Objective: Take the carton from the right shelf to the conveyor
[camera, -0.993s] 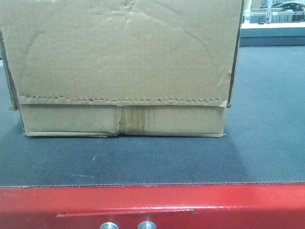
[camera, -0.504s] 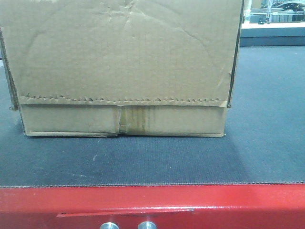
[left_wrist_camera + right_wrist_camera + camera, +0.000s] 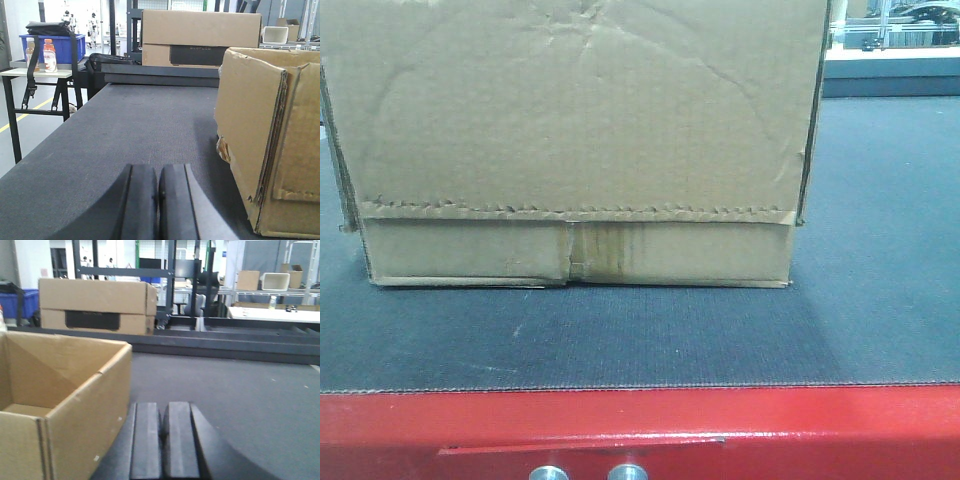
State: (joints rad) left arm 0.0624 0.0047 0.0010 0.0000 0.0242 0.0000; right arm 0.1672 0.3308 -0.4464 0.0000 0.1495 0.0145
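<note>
On the far left of the left wrist view a blue bin (image 3: pixel 52 47) with two bottles (image 3: pixel 48 55) stands on a side desk (image 3: pixel 35 73), well beyond and left of the left jaws (image 3: pixel 157 202). Those jaws are pressed together and empty, low over the conveyor (image 3: pixel 125 130). The carton (image 3: pixel 270 135) sits on the belt just to their right, apart from them, its corrugated edge facing the camera. In the front view the carton (image 3: pixel 575 140) rests flat on the conveyor (image 3: pixel 640 340), behind the red frame edge (image 3: pixel 640 420). In the right wrist view the open-topped carton (image 3: pixel 65 390) lies just left of the right jaws (image 3: pixel 161 440), which are also closed on nothing. A second cardboard box (image 3: pixel 97 305) stands far ahead of them.
</note>
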